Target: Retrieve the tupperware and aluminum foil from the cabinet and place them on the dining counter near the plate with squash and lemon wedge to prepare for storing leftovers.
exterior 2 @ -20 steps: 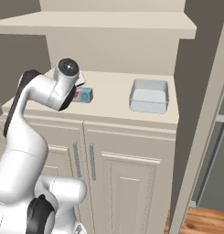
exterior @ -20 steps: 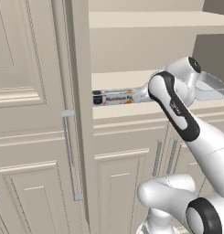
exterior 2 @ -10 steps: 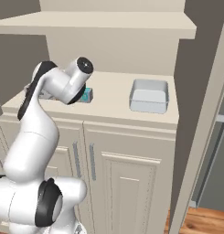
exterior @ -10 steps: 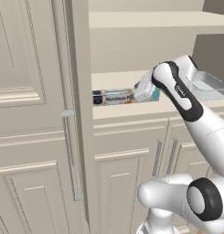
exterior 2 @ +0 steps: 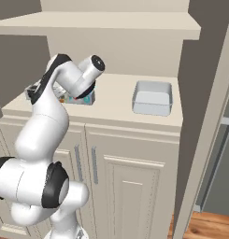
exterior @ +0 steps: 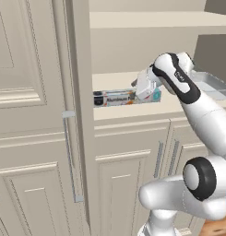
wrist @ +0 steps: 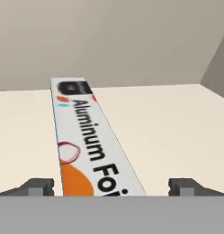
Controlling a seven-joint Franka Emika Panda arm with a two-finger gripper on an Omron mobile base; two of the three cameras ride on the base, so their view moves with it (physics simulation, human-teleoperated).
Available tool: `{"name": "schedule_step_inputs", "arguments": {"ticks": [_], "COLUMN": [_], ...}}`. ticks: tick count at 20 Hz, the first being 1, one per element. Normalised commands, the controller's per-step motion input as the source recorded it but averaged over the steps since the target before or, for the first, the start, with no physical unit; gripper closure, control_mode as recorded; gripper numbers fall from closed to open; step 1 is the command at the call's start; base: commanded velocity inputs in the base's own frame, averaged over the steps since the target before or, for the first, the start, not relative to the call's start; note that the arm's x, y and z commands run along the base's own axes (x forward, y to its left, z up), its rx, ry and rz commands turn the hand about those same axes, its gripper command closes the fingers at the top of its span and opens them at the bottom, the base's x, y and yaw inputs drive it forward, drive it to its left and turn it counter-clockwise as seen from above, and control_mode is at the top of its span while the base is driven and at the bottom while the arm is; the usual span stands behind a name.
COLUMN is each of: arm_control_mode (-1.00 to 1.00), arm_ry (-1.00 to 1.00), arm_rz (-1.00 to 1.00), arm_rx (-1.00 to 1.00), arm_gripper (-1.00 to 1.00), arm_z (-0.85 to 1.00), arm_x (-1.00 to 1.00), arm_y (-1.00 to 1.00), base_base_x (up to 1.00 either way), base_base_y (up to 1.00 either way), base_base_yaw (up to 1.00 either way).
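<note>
- Hand view: my claw (wrist: 111, 185) spread wide, tips either side of the aluminum foil (wrist: 88, 144), not touching.
- Foil lies flat on the cabinet (exterior: 50, 138) shelf; tupperware (exterior 2: 153, 97) well apart.

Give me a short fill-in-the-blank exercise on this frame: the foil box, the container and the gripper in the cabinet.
1. The lettering on the long box on the cabinet shelf reads "Aluminum ____".
2. In the hand view, the gripper has its jaws ____, one fingertip on each side of the box.
3. In the right base view, the tupperware lies to the ____ of the box.

Missing words: Foil; open; right
</note>
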Motion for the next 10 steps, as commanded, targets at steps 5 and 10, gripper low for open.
{"name": "schedule_step_inputs", "arguments": {"ticks": [5,10], "arm_control_mode": [-1.0,-1.0], "arm_ry": [0.0,0.0], "arm_rz": [0.16,0.16], "arm_rx": [0.0,0.0], "arm_gripper": [-1.0,-1.0], "arm_z": [0.0,-0.02], "arm_x": [0.23,0.26], "arm_y": [0.0,0.0], "base_base_x": [0.0,0.0], "base_base_y": [0.0,0.0], "base_base_yaw": [0.0,0.0]}}
